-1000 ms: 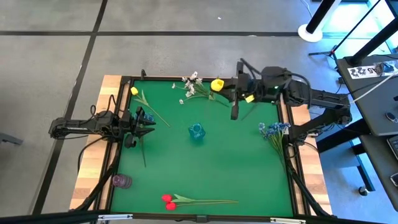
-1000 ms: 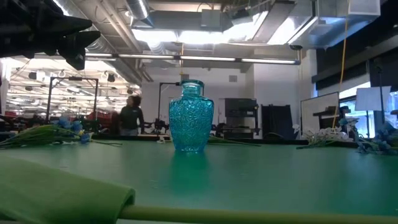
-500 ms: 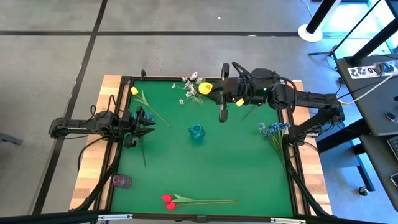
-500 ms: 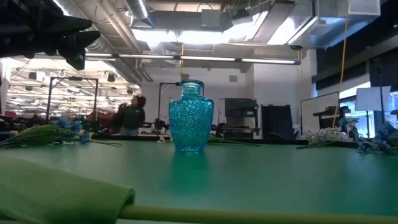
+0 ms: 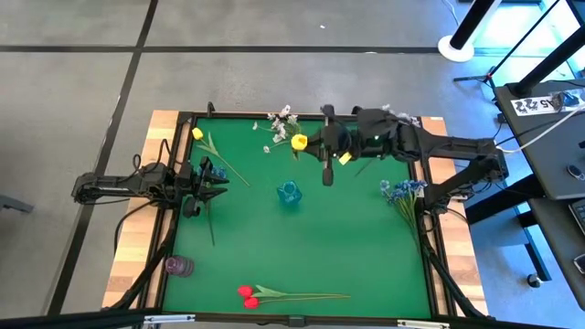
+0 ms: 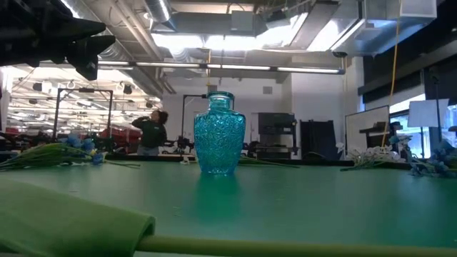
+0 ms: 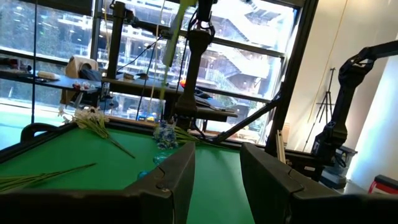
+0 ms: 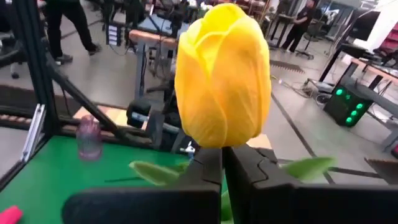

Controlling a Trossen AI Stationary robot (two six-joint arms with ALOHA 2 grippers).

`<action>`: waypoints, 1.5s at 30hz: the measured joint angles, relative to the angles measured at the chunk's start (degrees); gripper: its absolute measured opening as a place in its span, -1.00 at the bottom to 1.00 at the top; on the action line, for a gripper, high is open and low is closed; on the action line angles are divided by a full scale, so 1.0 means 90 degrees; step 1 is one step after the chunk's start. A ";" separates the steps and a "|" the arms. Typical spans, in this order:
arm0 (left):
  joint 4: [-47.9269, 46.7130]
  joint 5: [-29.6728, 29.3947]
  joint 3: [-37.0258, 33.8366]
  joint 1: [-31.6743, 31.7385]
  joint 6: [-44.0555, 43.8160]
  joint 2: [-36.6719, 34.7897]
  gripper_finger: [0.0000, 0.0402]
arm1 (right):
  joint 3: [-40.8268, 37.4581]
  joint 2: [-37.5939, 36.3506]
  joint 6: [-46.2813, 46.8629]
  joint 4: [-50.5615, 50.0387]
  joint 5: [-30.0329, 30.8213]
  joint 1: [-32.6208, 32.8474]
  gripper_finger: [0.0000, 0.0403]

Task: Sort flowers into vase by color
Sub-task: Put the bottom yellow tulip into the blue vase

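Left tool (image 5: 218, 180): waits at the desk's left edge, fingers (image 7: 176, 176) parted with nothing between them.
Purple vase (image 5: 178, 266): small, on the green mat near the front-left corner.
Desk (image 5: 356, 238): flat green mat in a dark frame; broad bare stretch across its middle.
Red tulips (image 5: 249, 295): lying near the front edge.
Blue vase (image 5: 289, 194): upright mid-desk, textured glass, clear room all round.
White sprays (image 5: 280, 126): at the far edge.
Right tool (image 5: 319, 146): raised over the far middle, closed tight on the yellow tulip (image 8: 222, 74) just below its smooth waxy head.
Blue blossoms (image 5: 402, 190): against the right rim.
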 joint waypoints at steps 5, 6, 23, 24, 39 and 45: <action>-0.0004 0.0002 0.0000 -0.0001 0.0001 0.0000 -0.38 | -0.0493 -0.0094 0.0039 0.0485 -0.0091 0.0018 -0.99; 0.0000 0.0000 0.0000 0.0001 0.0001 0.0000 -0.38 | -0.0554 -0.0090 0.0037 0.0458 -0.0083 0.0069 -0.99; -0.0001 -0.0001 0.0000 0.0001 -0.0001 0.0000 -0.38 | -0.0745 -0.0080 0.0647 0.0479 0.0247 0.0097 -0.99; 0.0002 -0.0021 0.0000 0.0001 0.0001 0.0000 -0.38 | -0.0745 -0.0080 0.0710 0.0549 0.0305 0.0097 -0.99; 0.2010 -0.0272 0.0000 -0.0011 -0.3909 -0.0005 -0.38 | -0.0740 -0.0014 0.1923 0.0310 0.0366 0.0097 -0.99; 0.2293 -0.0330 0.0421 -0.0011 -0.4075 0.0097 -0.38 | -0.0732 0.0126 0.2048 0.0117 0.0392 0.0094 -0.99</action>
